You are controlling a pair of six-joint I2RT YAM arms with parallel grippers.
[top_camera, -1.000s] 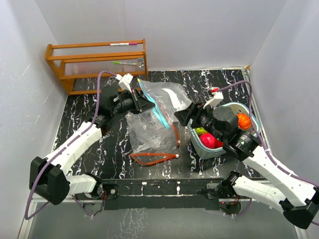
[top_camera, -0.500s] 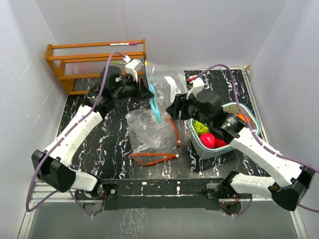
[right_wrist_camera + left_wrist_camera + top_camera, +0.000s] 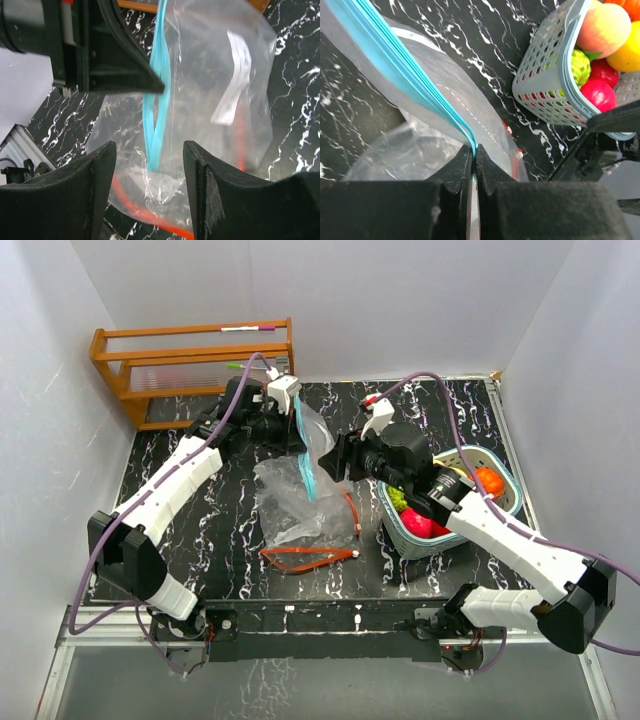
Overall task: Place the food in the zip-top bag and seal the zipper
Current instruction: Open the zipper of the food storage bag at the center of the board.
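- So, our left gripper [image 3: 474, 150] is pinched tight on the zip-top bag [image 3: 250, 115], right on its blue zipper strip [image 3: 395, 62]. That holds the bag up off the table, probably so the mouth hangs reachable.
- Our right gripper [image 3: 149, 155] is spread wide, with a finger on either side of that blue edge and neither touching it. We reckon it's lining up to grab the other lip and pull the mouth open.
- The food [image 3: 597, 92] all sits in the teal basket [image 3: 540, 95] beside the right arm, with none in the bag, so loading hasn't started.
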